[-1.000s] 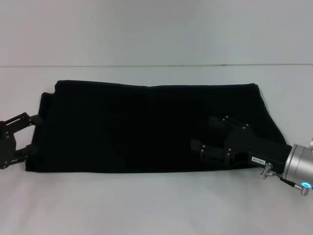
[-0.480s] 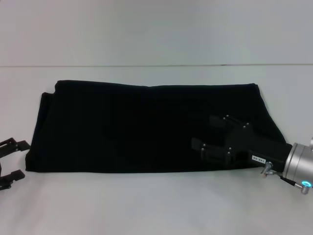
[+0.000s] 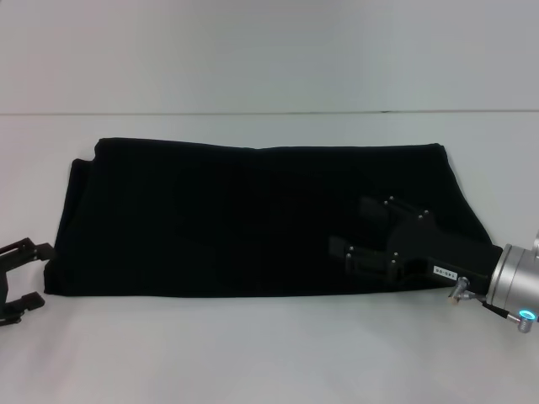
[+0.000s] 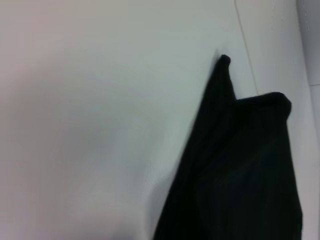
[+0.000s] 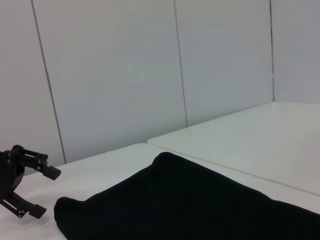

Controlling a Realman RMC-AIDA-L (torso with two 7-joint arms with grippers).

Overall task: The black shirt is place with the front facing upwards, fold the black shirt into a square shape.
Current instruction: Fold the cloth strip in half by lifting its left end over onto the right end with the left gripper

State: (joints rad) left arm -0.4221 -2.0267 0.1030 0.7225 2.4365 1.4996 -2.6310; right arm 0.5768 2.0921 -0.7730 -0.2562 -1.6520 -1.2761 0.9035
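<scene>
White table, pale panelled wall behind. Black shirt lies folded into a long band across the table. Left gripper open, empty, just off the shirt's left edge. Right gripper over the shirt's right part, fingers spread, holding nothing visible.

A bare lab or test room. The white surface is plain and unmarked. Behind it stand pale wall panels with thin vertical seams.
</scene>
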